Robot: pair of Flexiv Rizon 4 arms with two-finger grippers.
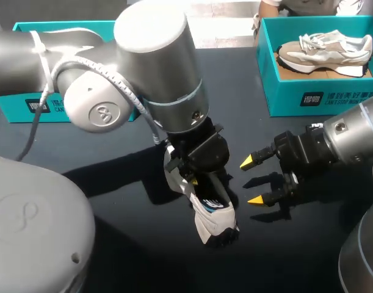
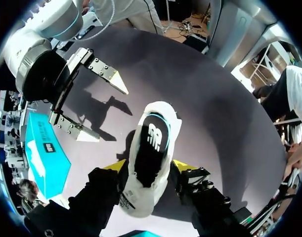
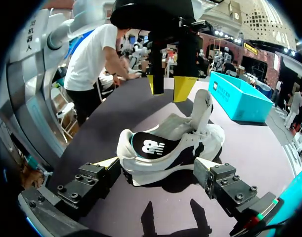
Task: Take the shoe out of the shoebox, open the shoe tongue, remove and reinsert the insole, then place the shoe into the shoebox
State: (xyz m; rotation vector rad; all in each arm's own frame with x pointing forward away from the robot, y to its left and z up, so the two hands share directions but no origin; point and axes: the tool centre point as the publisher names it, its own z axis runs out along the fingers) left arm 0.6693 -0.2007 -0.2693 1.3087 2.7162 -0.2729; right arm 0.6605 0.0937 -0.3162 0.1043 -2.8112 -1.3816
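A white shoe (image 1: 213, 223) with a dark insole stands on its sole on the black table, its tongue (image 3: 202, 103) pulled upright. My left gripper (image 1: 201, 177) hangs straight over it. From the left wrist view the shoe (image 2: 151, 148) lies between the yellow tips, with my left gripper (image 2: 151, 165) partly open and closing. The right wrist view shows those tips (image 3: 169, 89) just above the shoe (image 3: 165, 148), beside the tongue. My right gripper (image 1: 252, 180) stands open to the shoe's right, the shoe just ahead of its fingers (image 3: 158, 170). It shows in the left wrist view too (image 2: 105, 111).
A teal shoebox (image 1: 320, 91) at the back right holds a second pale shoe (image 1: 323, 52). Another teal box (image 1: 52, 104) stands at the back left, partly behind my left arm. Bare black table lies in front of the shoe.
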